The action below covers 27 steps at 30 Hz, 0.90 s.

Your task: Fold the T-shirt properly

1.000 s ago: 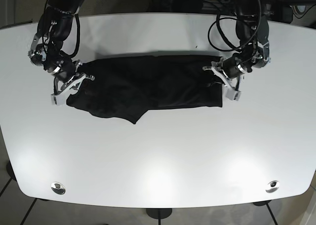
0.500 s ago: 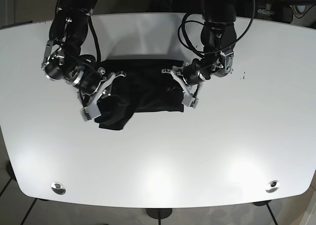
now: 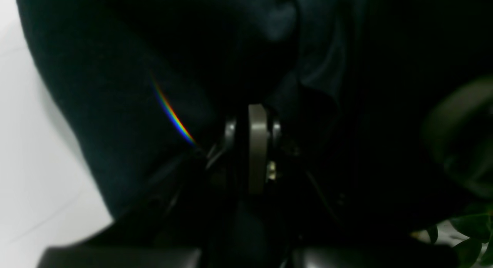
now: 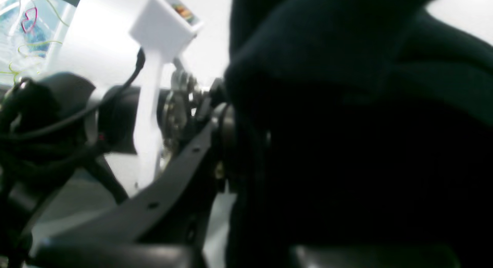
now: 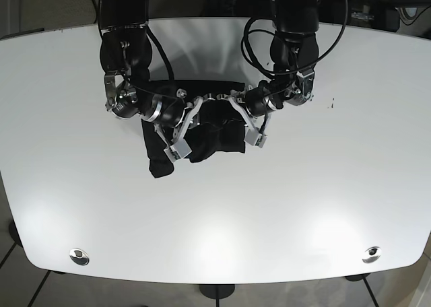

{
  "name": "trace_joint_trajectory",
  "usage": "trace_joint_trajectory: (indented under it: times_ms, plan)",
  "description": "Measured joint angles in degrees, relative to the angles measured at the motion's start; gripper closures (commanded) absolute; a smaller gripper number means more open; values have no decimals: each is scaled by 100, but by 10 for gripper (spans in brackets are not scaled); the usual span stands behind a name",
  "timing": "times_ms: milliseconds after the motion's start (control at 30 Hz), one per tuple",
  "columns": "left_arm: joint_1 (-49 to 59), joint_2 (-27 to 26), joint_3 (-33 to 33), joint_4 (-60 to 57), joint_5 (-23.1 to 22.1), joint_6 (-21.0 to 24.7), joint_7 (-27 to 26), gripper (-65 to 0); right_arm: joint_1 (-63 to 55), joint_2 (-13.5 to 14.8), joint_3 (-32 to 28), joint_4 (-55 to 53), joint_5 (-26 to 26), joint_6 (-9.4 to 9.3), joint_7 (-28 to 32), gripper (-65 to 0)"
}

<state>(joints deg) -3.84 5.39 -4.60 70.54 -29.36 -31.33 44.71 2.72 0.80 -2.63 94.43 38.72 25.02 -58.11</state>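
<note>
The black T-shirt [image 5: 215, 122] lies bunched into a thick lump near the middle of the white table [image 5: 303, 206], with a flap hanging down at its left end [image 5: 156, 164]. My left gripper [image 5: 250, 133] is at the lump's right end, and the left wrist view shows its fingers [image 3: 257, 144] shut with dark cloth [image 3: 115, 87] around them. My right gripper [image 5: 178, 142] is at the left end, close to the other one. In the right wrist view the shirt [image 4: 346, 106] is beside its dark finger, which is in plain sight, and the other arm [image 4: 154, 106] shows just beyond.
Two metal discs [image 5: 79, 256] [image 5: 371, 254] sit near the table's front edge. Cables [image 5: 259, 44] loop behind the arm on the right. A small dark mark [image 5: 331, 104] is on the table at the right.
Both grippers have carried the shirt's two ends inward until they nearly meet. The shirt went from spread wide to a narrow, bunched lump.
</note>
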Motion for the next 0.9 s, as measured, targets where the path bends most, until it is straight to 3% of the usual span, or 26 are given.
trace_joint_trajectory:
  times_ms: [67, 267, 333, 367, 633, 767, 900]
  plan:
    - [4, 0, 0, 0, 22, -9, -87, -24, 55, 2, 0, -129, 11, 2, 223, -79]
    - [2, 7, -2, 4, 39, -15, -114, -24, 385, -55, 0, -719, 4, -24, 210, -355]
    - [13, -4, -22, 11, -186, 11, -83, -24, 409, -85, 11, -507, 63, -39, 181, -445]
    - [20, -26, -22, 68, -356, 59, -17, -24, 398, -94, 35, -343, 120, -37, 39, -461]
    - [446, -1012, 2, 1495, -1569, 157, 76, -24, -79, 221, 433, 984, 160, 0, -2, -444]
    - [839, -1759, 17, 1888, -1517, 157, 114, -24, -382, 442, 448, 1165, 168, 4, -17, -444]
    - [807, -1974, 146, 1895, -706, 157, 87, -24, -470, 636, -87, 1084, 22, 4, -17, -444]
